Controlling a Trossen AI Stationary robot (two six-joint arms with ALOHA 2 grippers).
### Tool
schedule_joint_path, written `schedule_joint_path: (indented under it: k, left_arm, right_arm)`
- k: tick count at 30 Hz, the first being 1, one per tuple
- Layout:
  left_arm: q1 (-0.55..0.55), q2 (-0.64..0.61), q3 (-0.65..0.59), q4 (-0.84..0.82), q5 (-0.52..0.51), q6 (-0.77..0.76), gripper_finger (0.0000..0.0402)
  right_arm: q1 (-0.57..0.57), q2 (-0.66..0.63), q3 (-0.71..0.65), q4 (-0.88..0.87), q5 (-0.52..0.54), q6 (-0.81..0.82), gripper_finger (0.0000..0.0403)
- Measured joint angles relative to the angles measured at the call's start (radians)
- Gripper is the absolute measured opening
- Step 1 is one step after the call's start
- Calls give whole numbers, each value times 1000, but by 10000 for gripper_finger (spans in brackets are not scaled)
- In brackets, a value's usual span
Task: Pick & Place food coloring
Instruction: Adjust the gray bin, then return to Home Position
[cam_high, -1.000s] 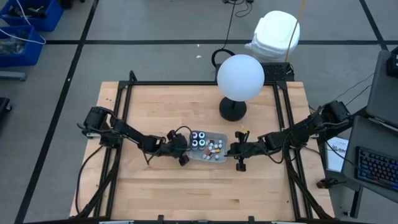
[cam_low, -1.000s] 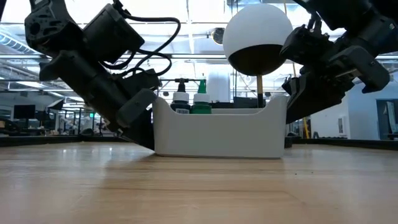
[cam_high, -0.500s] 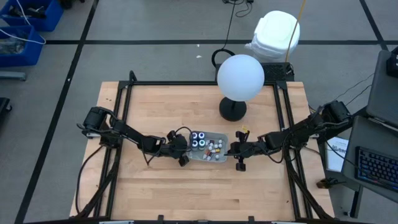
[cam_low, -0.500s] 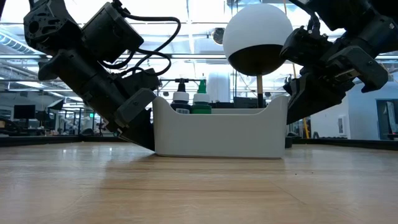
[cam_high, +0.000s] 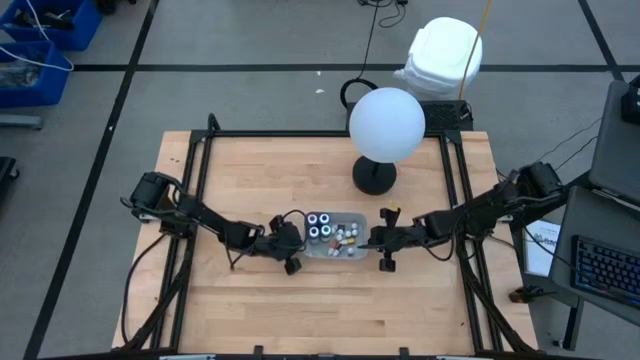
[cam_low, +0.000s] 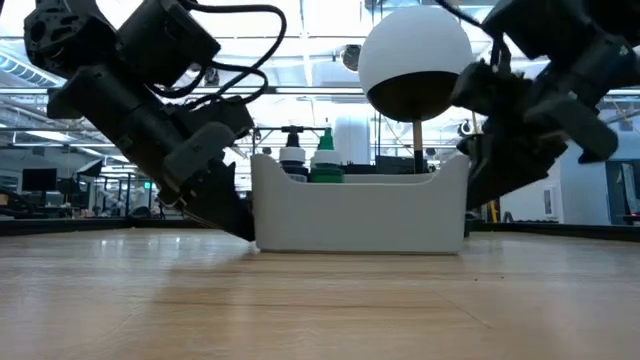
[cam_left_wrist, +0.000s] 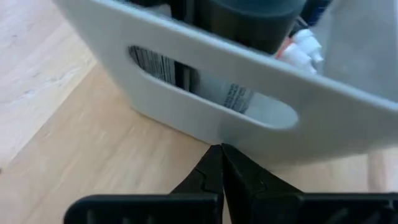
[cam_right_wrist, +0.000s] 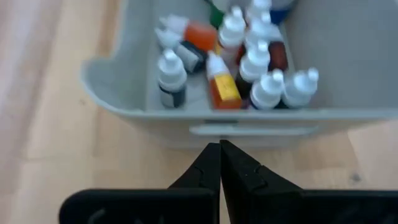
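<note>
The food coloring, several tiny bottles with white caps, some red or yellow (cam_right_wrist: 236, 68), lies in a pale grey tray (cam_high: 340, 254) at the table's middle. Larger dark round bottles (cam_high: 318, 224) stand at the tray's left end. The tray rests flat on the wood (cam_low: 360, 215). My left gripper (cam_high: 296, 245) is shut, low at the tray's left end. My right gripper (cam_high: 374, 240) is shut, low at the tray's right end. My left gripper meets the tray's left end wall (cam_left_wrist: 217, 132) with its shut fingertips, below the handle slot. It comes slanting down from the table's left. The tray stays flat on the table. My right gripper meets the tray's right end wall (cam_right_wrist: 219, 135) with its shut fingertips, just under the handle slot. It comes slanting down from the table's right.
A lamp with a white globe (cam_high: 386, 125) on a black base (cam_high: 374, 178) stands behind the tray. Black frame rails (cam_high: 200, 200) run along the table's left and right sides. Bare wood (cam_high: 320, 310) lies between the tray and the near edge.
The tray has slid a little toward the table's right, still flat on the wood. My left gripper has followed it, staying shut at its left end; my right arm has shifted slightly at the right end.
</note>
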Motion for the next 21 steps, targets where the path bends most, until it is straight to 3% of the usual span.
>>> schedule_joint_path:
  k: [8, 14, 21]
  left_arm:
    - [-15, 0, 0, -25, -5, 2, 7]
    - [-20, -79, -1, -256, 11, -21, 8]
    - [-15, -435, -2, -611, 9, 149, 7]
  right_arm:
    - [-21, 0, -1, 5, -1, 0, 0]
    - [8, -38, 0, -136, -2, 70, 0]
    - [-2, -253, 0, -332, 0, 26, 0]
